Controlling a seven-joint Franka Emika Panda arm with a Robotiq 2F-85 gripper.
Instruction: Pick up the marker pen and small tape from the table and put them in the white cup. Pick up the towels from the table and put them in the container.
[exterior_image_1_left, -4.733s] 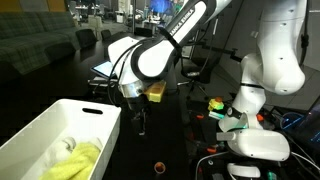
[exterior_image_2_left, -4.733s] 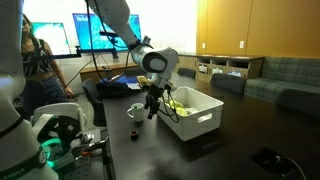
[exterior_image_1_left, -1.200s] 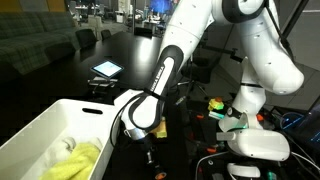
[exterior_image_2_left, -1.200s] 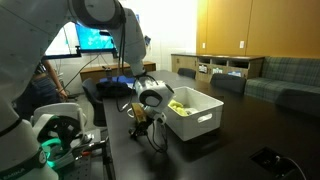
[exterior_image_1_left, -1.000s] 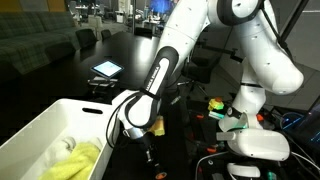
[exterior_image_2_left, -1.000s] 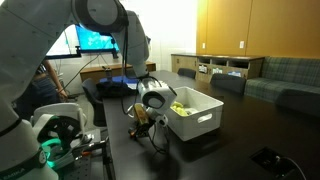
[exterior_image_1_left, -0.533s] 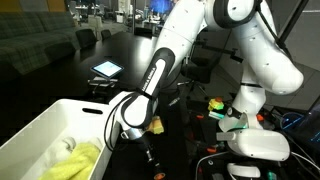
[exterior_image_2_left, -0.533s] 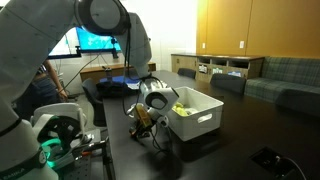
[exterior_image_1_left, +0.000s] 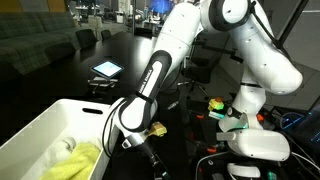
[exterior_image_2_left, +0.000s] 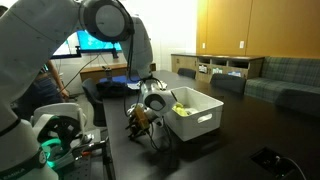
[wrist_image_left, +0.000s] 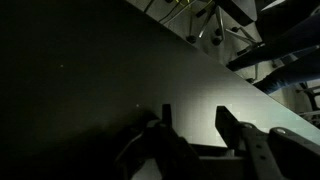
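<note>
- Fingers (wrist_image_left: 227, 122) had just gone from near-shut to abt half open; nothing between them in the wrist view, only dark table (wrist_image_left: 80, 70).
- Gripper (exterior_image_1_left: 151, 160) hung low over the table, just beside the container (exterior_image_1_left: 60, 125), a bit lower than a sec before.
- Tape not made out, prob. hidden under the gripper; so this looked like opening for a pick, not a release.
- Yellow-green towel (exterior_image_1_left: 82, 160) lay in the container already.

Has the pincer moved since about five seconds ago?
Yes. The pincer has dropped: it was about level with the container rim, now well below it.
</note>
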